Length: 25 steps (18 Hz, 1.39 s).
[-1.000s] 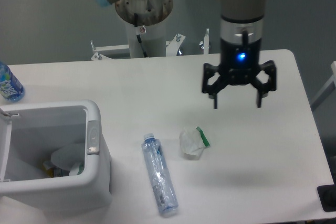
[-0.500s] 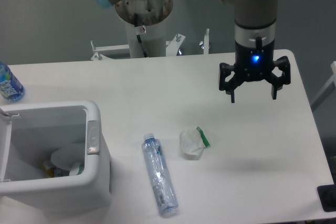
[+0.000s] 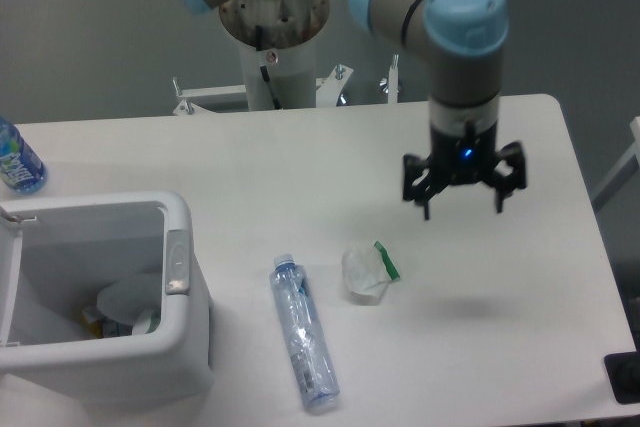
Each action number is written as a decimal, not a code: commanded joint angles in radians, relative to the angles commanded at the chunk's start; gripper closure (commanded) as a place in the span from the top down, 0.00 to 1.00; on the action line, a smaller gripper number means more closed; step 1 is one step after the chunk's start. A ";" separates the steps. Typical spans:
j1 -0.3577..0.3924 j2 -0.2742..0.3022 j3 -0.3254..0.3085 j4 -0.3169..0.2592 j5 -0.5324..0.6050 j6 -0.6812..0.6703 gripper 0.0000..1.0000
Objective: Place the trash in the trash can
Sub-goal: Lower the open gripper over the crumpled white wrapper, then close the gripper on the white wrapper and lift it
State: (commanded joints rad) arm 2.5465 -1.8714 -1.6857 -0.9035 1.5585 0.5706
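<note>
Two pieces of trash lie on the white table: a crumpled whitish wrapper with a green tag (image 3: pixel 367 272) near the middle, and a long crushed clear bottle (image 3: pixel 303 334) to its left, cap pointing away from the front edge. The white trash can (image 3: pixel 185 292) stands at the front left, lid open, with some items inside. My gripper (image 3: pixel 463 209) hangs open above the table, up and to the right of the wrapper, holding nothing.
An uncrushed bottle with a blue label (image 3: pixel 17 160) stands at the far left edge. The arm's base column (image 3: pixel 272 37) rises behind the table. A dark object (image 3: pixel 624 377) sits at the front right corner.
The gripper swung right and back, then came slightly left and toward the wrapper, still up and to the right of it. The trash and bin have not moved.
</note>
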 joint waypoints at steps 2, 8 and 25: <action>-0.023 -0.011 -0.028 0.002 -0.002 0.003 1.00; -0.066 -0.026 -0.077 0.002 -0.003 0.060 1.00; -0.143 -0.115 -0.103 0.031 0.054 0.078 0.35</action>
State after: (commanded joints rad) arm 2.4037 -1.9865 -1.7886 -0.8728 1.6122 0.6489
